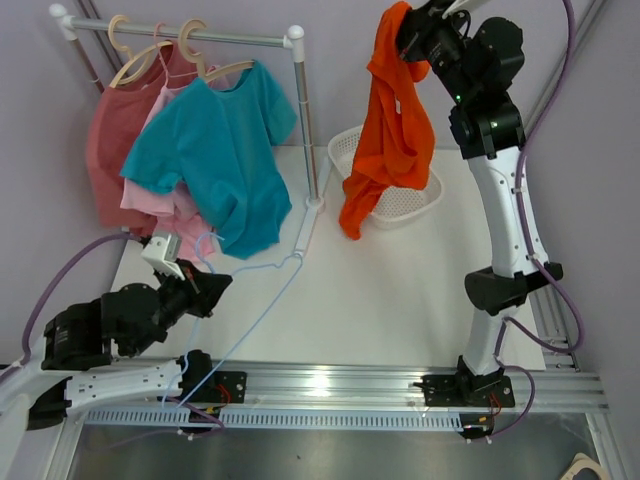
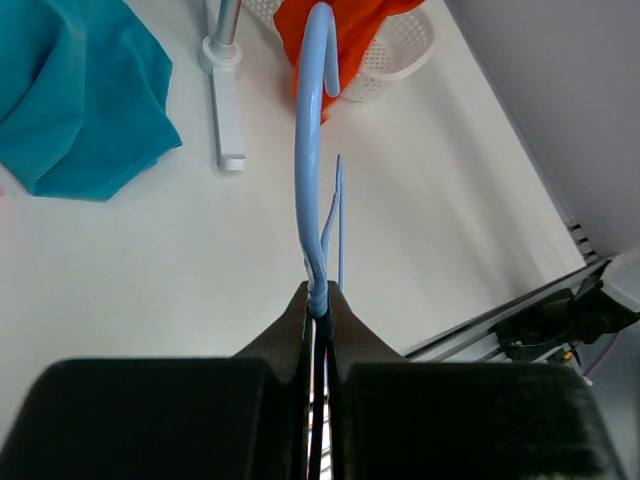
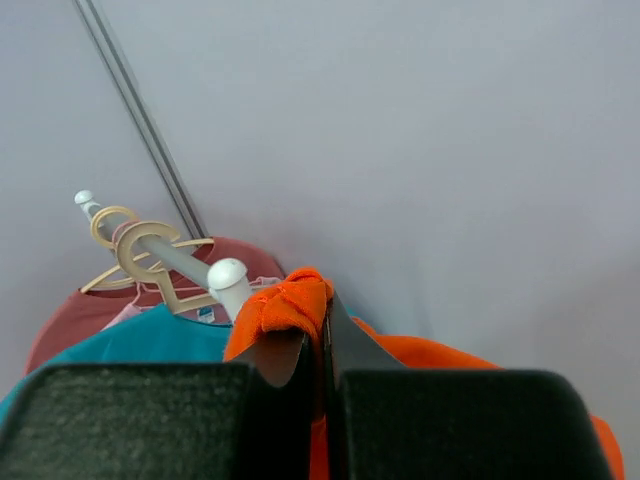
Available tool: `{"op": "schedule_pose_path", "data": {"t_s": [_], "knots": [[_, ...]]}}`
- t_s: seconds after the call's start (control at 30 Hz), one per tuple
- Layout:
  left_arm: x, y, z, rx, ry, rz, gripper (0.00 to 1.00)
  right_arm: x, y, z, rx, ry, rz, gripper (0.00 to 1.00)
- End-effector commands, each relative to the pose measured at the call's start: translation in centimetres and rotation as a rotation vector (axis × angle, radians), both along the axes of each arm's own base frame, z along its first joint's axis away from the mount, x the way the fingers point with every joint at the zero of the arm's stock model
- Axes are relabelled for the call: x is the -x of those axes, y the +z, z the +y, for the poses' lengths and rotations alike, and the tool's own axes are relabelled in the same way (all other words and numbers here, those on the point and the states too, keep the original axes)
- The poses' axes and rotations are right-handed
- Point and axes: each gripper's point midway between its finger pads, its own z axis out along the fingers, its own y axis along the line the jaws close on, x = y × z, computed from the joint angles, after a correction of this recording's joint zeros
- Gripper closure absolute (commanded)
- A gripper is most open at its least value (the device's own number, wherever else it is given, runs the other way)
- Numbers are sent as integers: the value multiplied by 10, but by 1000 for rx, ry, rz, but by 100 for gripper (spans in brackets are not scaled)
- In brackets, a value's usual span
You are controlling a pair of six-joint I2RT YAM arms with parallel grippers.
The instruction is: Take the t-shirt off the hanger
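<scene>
- Left jaws, nearest the lens in the left wrist view: pinched shut on the thin neck of the blue hanger [image 2: 306,190], with its hook pointing away toward 12 o'clock.
- Hanger looks bare, no cloth on it. It sits low over the desk [image 1: 400,300] at 7 o'clock, hook toward the hanging pink and teal shirts. Probably gripped there to anchor it while the shirt is taken off.
- Orange t-shirt [image 1: 395,150]: at 1 o'clock, well apart from the hanger. Its top is bunched inside the right jaws, which are clamped tight on a fold (right wrist view).
- Shirt hangs full length, its lower end in front of the white basket [image 1: 415,208]. Cannot tell whether it touches the basket. Probably held high so it can drop into the basket.
- Left arm [image 1: 100,335]: folded low by the near edge, wrist aimed toward 2 to 3 o'clock.
- Right arm [image 1: 500,200]: raised nearly upright, wrist bent over toward 10 o'clock.
- Rack [image 1: 200,38] at 11 o'clock: carries a teal shirt [image 1: 215,160] plus pink and red ones. Not involved.
- Removal looks done; only the release seems left.
</scene>
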Motion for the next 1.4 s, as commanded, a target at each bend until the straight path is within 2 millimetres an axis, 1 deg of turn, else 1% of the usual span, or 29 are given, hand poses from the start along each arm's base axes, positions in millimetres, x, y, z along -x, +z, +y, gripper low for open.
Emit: {"op": "schedule_pose_path", "data": {"t_s": [0.0,0.13,0.2,0.27,0.3,0.37,0.4,0.47,0.5,0.57,0.6,0.63,0.67,0.7,0.73,0.8,0.83,0.87,0.93,0.97,1.0,1.07,1.1,1.13,1.17,1.2,1.27,1.33,1.37], "knots": [[-9,-6,-7,-23,37,-14,99,-22,-1,-1,-21,33,-24,100],[-14,-7,-4,-49,72,-26,99,-47,-4,-17,-52,-5,-74,100],[-18,-5,0,-56,104,-40,99,-64,-16,-23,-46,-26,-55,100],[-21,-6,3,-75,124,-55,99,-84,-49,-24,-18,-41,34,100],[-25,-2,5,-72,150,-71,99,-102,-87,-23,10,-55,127,100],[-29,1,8,-92,174,-96,99,-123,-135,-28,45,-111,236,100],[-32,9,10,-79,198,-114,99,-133,-179,-30,77,-141,352,100],[-40,22,15,-102,246,-156,99,-142,-248,-35,128,-176,525,100],[-43,31,16,-98,258,-175,99,-137,-288,-38,177,-184,641,96],[-54,49,13,-98,277,-222,99,-132,-350,-44,226,-218,812,76],[-60,53,8,-100,269,-229,99,-123,-372,-51,266,-247,890,45],[-66,56,5,-97,267,-224,99,-119,-377,-58,284,-297,910,26],[-76,53,1,-91,245,-196,99,-109,-390,-61,323,-351,938,16],[-86,56,-7,-95,229,-174,99,-109,-380,-62,330,-385,885,3],[-94,53,-10,-98,223,-158,99,-97,-339,-72,330,-438,790,0],[-114,56,-23,-98,186,-149,99,-83,-321,-72,317,-443,713,0],[-120,69,-25,-89,189,-174,99,-74,-305,-72,299,-423,678,1],[-130,78,-26,-101,201,-217,99,-57,-269,-77,259,-414,612,1],[-147,91,-32,-128,203,-278,99,-38,-253,-77,239,-379,589,0],[-154,98,-30,-125,226,-297,99,-19,-228,-79,213,-360,545,1],[-164,114,-34,-111,225,-332,99,-10,-234,-77,217,-343,553,1],[-180,123,-33,-102,208,-353,99,10,-228,-75,195,-304,534,0],[-183,141,-42,-75,147,-399,99,28,-207,-78,165,-292,481,1],[-191,144,-39,-99,167,-405,99,36,-224,-79,173,-283,505,1],[-209,146,-38,-129,197,-396,99,43,-224,-78,165,-267,497,1],[-215,159,-35,-141,220,-421,99,58,-210,-82,144,-260,460,0],[-235,176,-29,-188,283,-468,99,70,-221,-84,150,-247,469,0],[-250,184,-29,-214,300,-500,99,84,-212,-87,135,-241,440,1],[-262,201,-33,-209,307,-528,99,88,-217,-88,139,-235,447,1]]}}
